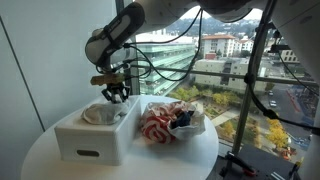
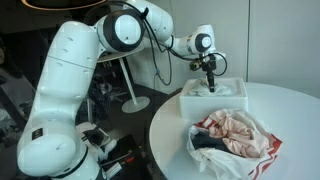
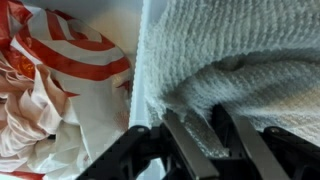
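I see the gripper (image 3: 205, 125) pointing straight down w/ the white towel (image 3: 240, 60) directly under it inside the white box (image 1: 85, 135), jaws part-way in, can't tell if they're gripping.

Clothes pile (image 1: 165, 122): lying heaped, in a red-striped plastic bag | round table (image 2: 170, 125): bearing the pile | buildings (image 1: 220, 45): showing beyond the window (image 1: 250, 95).

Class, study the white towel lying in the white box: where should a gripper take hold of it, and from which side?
Pinch a raised fold near the middle of the white towel, coming straight down from above. It lies bunched inside the white box, whose walls block sideways approach; a ridge fits between the fingers.
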`<state>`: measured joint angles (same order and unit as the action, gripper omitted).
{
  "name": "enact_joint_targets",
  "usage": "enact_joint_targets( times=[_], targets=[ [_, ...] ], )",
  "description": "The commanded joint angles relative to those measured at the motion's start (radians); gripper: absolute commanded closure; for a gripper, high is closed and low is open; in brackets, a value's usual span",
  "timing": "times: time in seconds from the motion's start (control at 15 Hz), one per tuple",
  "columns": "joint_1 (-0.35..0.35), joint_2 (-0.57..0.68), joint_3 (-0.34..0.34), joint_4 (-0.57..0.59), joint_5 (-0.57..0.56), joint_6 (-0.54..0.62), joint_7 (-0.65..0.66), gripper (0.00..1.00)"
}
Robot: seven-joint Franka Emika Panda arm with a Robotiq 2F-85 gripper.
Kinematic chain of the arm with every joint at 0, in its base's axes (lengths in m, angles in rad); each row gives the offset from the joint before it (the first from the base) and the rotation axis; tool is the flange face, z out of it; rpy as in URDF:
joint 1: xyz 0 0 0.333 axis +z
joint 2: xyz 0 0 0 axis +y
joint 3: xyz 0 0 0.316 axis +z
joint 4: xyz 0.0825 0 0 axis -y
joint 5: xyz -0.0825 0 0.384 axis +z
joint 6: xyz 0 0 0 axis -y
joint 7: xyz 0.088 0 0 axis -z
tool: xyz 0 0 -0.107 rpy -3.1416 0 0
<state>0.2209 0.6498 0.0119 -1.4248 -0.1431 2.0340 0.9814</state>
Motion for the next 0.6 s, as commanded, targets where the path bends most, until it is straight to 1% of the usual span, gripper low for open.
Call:
enact_joint_targets(
  times=[0.0, 0.07, 0.13, 0.27, 0.4, 0.53],
  targets=[
    [0.004, 0.035, -0.016, 0.077, 0.024, -0.047, -0.017, 0.87],
    [0.004, 0.037, -0.018, 0.083, 0.025, -0.049, -0.016, 0.96],
    [0.003, 0.034, -0.018, 0.084, 0.028, -0.047, -0.017, 0.99],
    [0.003, 0.01, -0.018, 0.082, 0.031, -0.034, -0.015, 1.0],
    [0.006, -0.024, -0.02, 0.075, 0.028, -0.015, -0.008, 0.98],
    [0.01, -0.061, -0.022, 0.06, 0.02, 0.006, -0.003, 0.98]
  ],
)
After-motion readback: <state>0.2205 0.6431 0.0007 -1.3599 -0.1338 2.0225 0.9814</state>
